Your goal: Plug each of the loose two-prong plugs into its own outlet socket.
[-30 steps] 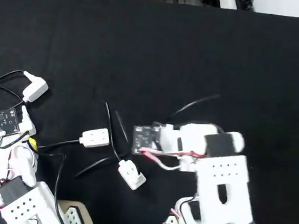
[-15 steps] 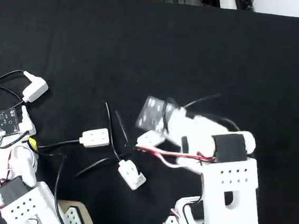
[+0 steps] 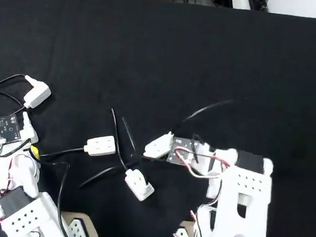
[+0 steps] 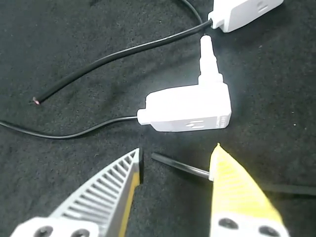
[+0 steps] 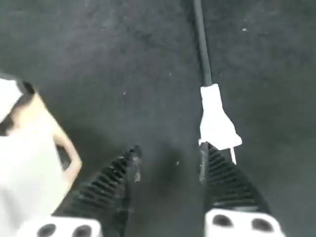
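Several outlet sockets lay loose on the black worktop (image 3: 219, 63) in my high view, among them the first socket (image 3: 100, 145) and, near it toward the arms, the second socket (image 3: 139, 185). Another socket sat just ahead of the right arm's wrist, apart from those two. Through the right wrist camera I saw the right end effector (image 5: 169, 150) with its fingers spread wide and holding nothing. A two-prong plug lay right at one fingertip, prongs toward the finger and cable running away. My left end effector (image 4: 177, 153) was likewise wide open and empty, with a white outlet socket with a plug (image 4: 187, 111) in it lying flat just beyond its tips and a black cable (image 4: 180, 168) crossing between them.
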Available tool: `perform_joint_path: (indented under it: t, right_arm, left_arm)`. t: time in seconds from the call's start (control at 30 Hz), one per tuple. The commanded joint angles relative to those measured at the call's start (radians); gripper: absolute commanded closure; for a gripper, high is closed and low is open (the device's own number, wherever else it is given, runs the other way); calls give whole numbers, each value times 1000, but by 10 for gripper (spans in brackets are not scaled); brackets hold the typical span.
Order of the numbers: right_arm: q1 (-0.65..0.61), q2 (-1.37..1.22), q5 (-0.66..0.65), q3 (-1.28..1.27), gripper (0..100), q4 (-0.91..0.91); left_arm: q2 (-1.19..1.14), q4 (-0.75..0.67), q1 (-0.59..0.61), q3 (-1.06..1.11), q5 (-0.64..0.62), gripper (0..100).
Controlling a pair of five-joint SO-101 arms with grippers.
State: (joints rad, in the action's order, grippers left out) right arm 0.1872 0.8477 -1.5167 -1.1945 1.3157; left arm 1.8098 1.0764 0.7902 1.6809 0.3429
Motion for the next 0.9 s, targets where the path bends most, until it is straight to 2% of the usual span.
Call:
perform_joint_path:
  t: [0.0, 0.4, 0.67, 0.87]
  right_arm:
    - [17, 8, -8, -54, 811, -107]
    - [26, 7, -3, -113, 812, -285]
    - [17, 7, 18, -10, 812, -218]
    - [-5, 5, 15, -70, 812, -313]
  left_arm:
    - [0, 14, -10, 19, 9, 773]
    - [0, 14, -10, 19, 9, 773]
    - [0, 14, -10, 19, 9, 773]
    - [0, 14, -10, 19, 9, 773]
